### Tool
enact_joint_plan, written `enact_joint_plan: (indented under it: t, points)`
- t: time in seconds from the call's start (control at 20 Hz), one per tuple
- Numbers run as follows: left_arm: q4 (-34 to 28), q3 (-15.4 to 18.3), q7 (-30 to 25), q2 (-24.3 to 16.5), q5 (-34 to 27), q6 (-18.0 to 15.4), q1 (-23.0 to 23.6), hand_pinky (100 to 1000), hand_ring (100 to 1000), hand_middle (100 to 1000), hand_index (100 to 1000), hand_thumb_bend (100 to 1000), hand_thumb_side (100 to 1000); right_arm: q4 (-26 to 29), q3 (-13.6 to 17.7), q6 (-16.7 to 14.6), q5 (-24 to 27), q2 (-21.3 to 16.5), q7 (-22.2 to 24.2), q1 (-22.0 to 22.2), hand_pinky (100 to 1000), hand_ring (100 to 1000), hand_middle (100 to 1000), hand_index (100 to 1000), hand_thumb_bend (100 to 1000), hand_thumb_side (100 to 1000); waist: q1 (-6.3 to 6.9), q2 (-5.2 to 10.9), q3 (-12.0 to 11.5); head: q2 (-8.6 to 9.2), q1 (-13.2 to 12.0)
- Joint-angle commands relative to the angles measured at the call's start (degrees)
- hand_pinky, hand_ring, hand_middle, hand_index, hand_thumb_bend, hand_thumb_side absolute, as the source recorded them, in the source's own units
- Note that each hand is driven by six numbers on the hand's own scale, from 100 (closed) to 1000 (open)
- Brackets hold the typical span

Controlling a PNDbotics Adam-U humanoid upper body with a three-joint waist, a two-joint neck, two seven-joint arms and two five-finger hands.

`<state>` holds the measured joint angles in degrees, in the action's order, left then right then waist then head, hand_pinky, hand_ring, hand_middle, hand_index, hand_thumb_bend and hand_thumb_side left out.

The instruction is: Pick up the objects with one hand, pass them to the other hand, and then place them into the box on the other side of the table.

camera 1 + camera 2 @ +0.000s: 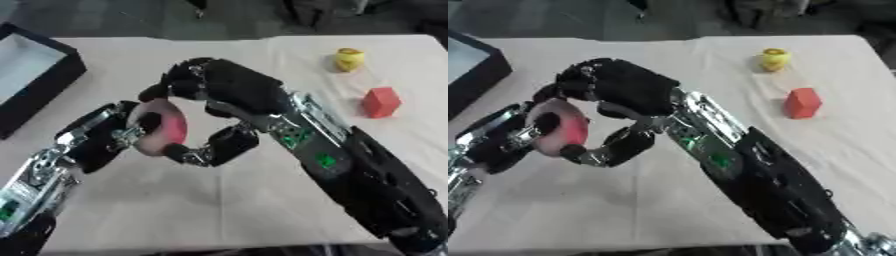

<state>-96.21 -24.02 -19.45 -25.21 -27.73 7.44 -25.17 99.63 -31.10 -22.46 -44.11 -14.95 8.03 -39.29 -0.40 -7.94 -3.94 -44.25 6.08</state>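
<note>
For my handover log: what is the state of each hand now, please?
Left hand: fingers curled around the pink ball, holding it.
Right hand: fingers and thumb curled around the same ball, also gripping it.

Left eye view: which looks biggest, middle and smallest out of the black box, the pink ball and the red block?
1. Black box, though it is cut off at the edge.
2. Pink ball, nearer the camera, so it may look bigger.
3. Red block.
</note>
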Motion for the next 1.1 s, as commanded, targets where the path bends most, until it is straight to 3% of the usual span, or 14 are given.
enact_joint_plan:
  t: [0.05, 0.25, 0.45, 0.75, 0.9, 1.1]
  points:
    - [0.26, 1.45, 0.93, -1.14, 0.26, -0.17, 0.03, 492, 810, 459, 451, 156, 424, 2.20, 0.96, 0.77, -2.76, -1.00, -2.62, -0.65, 707, 699, 768, 850, 349, 320, 0.23, 0.97, 0.06, 0.13, -0.19]
    - [1.03, 3.09, 2.48, -1.77, 0.53, -0.47, 1.17, 490, 808, 457, 449, 156, 419, 4.03, 1.49, 1.98, -6.55, -1.47, -6.18, -0.37, 703, 678, 757, 834, 396, 227, 0.24, 0.98, 0.11, 0.13, -0.40]
    - [1.87, 6.90, 5.52, -4.43, 2.05, -1.11, 2.20, 492, 809, 465, 449, 167, 398, 6.46, 2.54, 3.34, -9.56, -2.00, -9.93, 0.44, 691, 662, 743, 810, 373, 127, 0.37, 1.08, 0.22, 0.13, -1.67]
    - [8.19, 15.87, 11.26, -12.46, 7.61, -0.95, 3.15, 504, 804, 479, 459, 222, 325, 6.13, 3.34, 4.22, -7.70, -3.05, -15.61, 2.53, 678, 638, 712, 765, 225, 100, 1.28, 1.80, 0.18, 0.13, -9.48]
    - [13.05, 20.86, 14.33, -17.37, 10.68, 1.47, 4.18, 504, 783, 477, 471, 291, 270, 4.02, 3.12, 3.78, -8.02, -3.39, -17.35, 3.65, 676, 637, 711, 761, 186, 100, 2.01, 2.18, 0.11, 0.13, -11.76]
    - [20.04, 27.82, 18.64, -24.37, 14.99, 5.70, 4.78, 516, 716, 471, 511, 355, 196, 2.64, 3.12, 3.31, -8.26, -3.13, -18.36, 4.02, 676, 635, 706, 756, 156, 100, 2.33, 2.36, 0.72, 0.13, -12.39]
